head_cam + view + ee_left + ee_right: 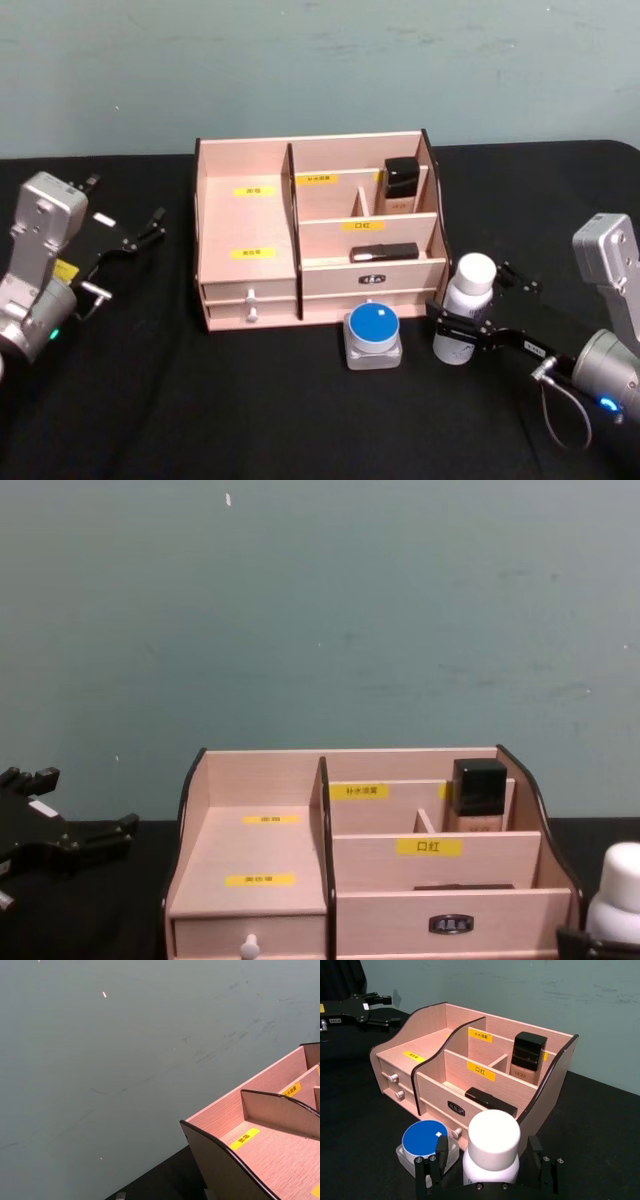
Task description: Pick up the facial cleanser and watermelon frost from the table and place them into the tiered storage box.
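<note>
A white bottle [470, 285] with a white cap stands on the black table just right of the tiered storage box [245, 225]. A squat clear jar with a round blue lid [372, 328] sits in front of the box's drawers. I cannot read their labels, so which is the facial cleanser and which the watermelon frost I cannot tell. My right gripper [489, 1152] is open and straddles the bottle, one finger on each side with small gaps. My left gripper [150, 228] hovers open to the left of the box, holding nothing.
The box's right compartments hold a black-capped beige bottle [401, 185] at the back and a flat black item [384, 252] in the lower step. Its left stepped compartments [270, 1150] are bare. A teal wall stands behind the table.
</note>
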